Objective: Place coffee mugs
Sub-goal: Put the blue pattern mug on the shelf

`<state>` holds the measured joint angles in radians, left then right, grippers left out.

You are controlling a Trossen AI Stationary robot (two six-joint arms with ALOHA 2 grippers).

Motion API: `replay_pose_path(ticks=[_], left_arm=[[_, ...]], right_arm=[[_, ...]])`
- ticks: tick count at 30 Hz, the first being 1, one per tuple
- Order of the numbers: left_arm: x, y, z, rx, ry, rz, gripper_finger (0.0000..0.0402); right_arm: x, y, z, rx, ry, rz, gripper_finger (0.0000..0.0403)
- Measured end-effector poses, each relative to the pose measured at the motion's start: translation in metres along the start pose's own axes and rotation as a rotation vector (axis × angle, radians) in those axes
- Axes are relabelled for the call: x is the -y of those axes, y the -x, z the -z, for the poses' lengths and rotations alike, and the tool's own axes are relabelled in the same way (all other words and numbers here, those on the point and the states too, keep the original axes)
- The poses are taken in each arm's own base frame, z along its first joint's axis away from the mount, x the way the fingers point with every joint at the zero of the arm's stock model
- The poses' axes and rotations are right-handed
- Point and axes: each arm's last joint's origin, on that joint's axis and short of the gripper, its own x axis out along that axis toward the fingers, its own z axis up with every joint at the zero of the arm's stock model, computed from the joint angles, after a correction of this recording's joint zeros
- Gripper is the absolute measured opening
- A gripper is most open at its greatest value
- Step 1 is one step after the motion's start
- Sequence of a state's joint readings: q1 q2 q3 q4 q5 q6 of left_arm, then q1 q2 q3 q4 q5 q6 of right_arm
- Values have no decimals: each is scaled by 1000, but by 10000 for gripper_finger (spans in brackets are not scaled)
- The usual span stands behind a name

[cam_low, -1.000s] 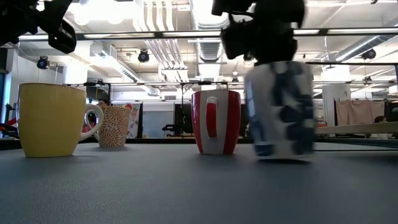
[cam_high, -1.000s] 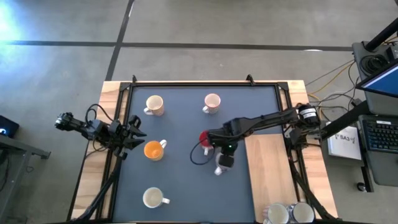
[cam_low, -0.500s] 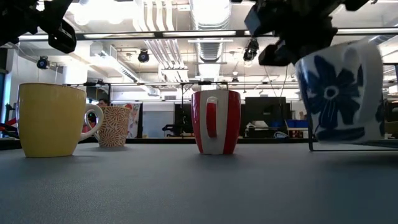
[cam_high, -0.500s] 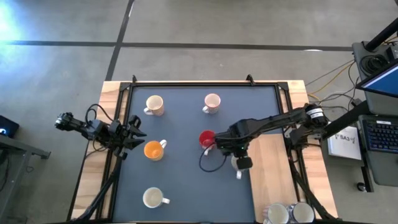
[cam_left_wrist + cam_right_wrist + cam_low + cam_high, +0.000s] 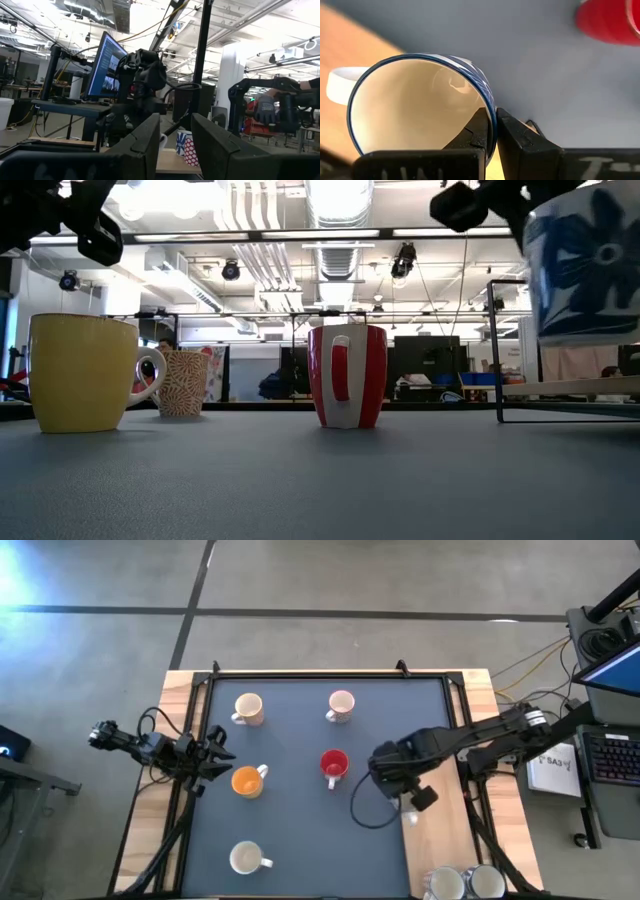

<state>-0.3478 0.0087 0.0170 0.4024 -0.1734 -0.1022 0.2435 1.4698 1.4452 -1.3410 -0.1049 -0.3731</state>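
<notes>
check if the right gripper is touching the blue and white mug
Touching. The right wrist view shows the right gripper with its fingers pinching the rim of the blue and white mug, one inside and one outside the wall.

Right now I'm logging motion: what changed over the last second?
The right end effector, shut on the blue-flowered mug by its rim, carried it from beside the red mug toward the table's right edge, clear of the mat. The left end effector and the five mugs standing on the mat stayed put.

Robotics lab, exposed ceiling ducts (image 5: 335, 220), monitors (image 5: 107, 72)
</notes>
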Motion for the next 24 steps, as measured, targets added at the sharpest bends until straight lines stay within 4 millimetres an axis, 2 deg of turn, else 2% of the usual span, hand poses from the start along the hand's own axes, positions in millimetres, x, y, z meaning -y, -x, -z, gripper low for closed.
replay_pose_path(ticks=[11, 19, 24], left_arm=[[0, 0, 0, 0, 0, 0, 95], [0, 0, 0, 0, 0, 0, 95], [0, 0, 0, 0, 0, 0, 95]], right_arm=[[-20, 0, 2, -59, 191, -44, 13], [-23, -24, 10, -149, 191, -82, 25], [-24, -29, 18, -173, 182, -92, 26]])
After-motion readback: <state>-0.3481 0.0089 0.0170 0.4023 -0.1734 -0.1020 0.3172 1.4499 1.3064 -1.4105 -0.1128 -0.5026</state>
